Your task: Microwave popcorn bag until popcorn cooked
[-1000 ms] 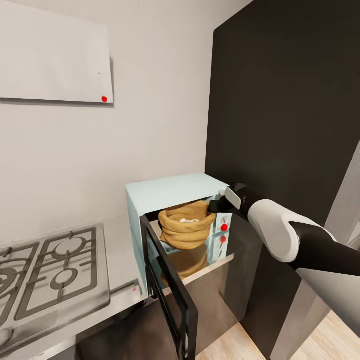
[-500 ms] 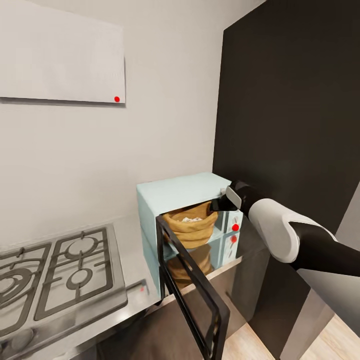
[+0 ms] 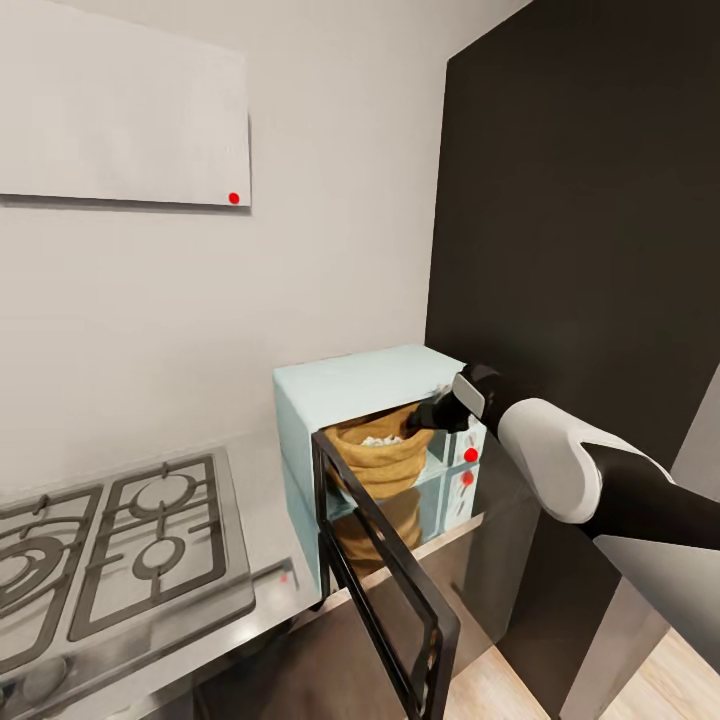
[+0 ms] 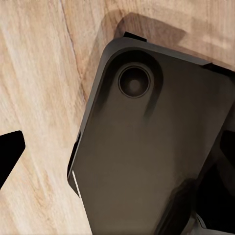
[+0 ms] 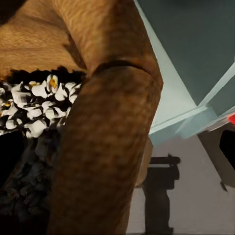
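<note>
Left to right: stove [image 3: 110, 540] at lower left; microwave [image 3: 365, 390] at centre, door [image 3: 385, 590] open, popcorn bag [image 3: 380, 455] inside (white kernels already popped). Right gripper [image 3: 428, 418] has opened at the bag's rim since a moment ago, letting go.

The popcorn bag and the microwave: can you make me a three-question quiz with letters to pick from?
1. Where is the popcorn bag?
A. on the stove
B. inside the microwave
C. on the floor

2. How many red dots are on the microwave's front?
A. two
B. five
C. none

3. Is the microwave door open or closed?
A. closed
B. taken off
C. open

Answers:
1. B, the brown bag sits in the blue box's opening.
2. A, two red dots stack beside the opening.
3. C, the dark door swings out toward the camera.
</note>
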{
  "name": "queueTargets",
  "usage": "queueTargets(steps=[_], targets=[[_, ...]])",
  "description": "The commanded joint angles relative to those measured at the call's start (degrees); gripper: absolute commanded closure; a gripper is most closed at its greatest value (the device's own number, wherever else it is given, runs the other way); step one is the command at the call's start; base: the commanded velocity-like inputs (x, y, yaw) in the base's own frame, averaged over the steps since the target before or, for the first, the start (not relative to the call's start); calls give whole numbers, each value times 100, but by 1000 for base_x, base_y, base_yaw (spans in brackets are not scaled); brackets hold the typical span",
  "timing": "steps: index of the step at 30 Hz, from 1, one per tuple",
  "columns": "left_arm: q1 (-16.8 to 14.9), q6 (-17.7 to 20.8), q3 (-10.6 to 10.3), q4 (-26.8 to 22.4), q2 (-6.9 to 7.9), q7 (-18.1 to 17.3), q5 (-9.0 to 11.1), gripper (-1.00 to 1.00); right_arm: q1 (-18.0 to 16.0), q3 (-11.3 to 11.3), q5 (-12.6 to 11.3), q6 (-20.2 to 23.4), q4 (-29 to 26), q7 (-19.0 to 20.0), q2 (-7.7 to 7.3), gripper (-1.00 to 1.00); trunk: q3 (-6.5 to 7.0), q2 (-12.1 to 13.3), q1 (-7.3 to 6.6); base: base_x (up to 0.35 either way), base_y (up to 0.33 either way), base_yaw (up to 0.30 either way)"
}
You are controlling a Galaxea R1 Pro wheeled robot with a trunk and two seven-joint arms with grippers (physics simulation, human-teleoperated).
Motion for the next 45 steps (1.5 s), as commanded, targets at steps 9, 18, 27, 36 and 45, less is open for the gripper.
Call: queueTargets(steps=[9, 18, 27, 36, 45], targets=[[0, -16, 17, -5, -18, 20, -21, -100, -1, 22, 87, 121, -484, 315, -88, -100, -6, -4, 0, -152, 0, 0], [-1, -17, 19, -5, -10, 22, -10, -100, -1, -5, 71, 68, -721, 325, -90, -100, -6, -4, 0, -325, 0, 0], [-1, -18, 37, -5, -10, 31, -10, -100, 97, 0, 131, -360, -1017, 2049, -820, -100, -6, -4, 0, -25, 0, 0], [-3, -19, 37, -5, -10, 40, -5, -100, 1874, 60, 429, -3130, -1073, 3583, -910, -100, -6, -4, 0, 0, 0, 0], [-3, -1, 54, -13, -8, -2, -1, -100, 2064, 37, 992, -4794, -956, 4274, -835, -100, -6, -4, 0, 0, 0, 0]])
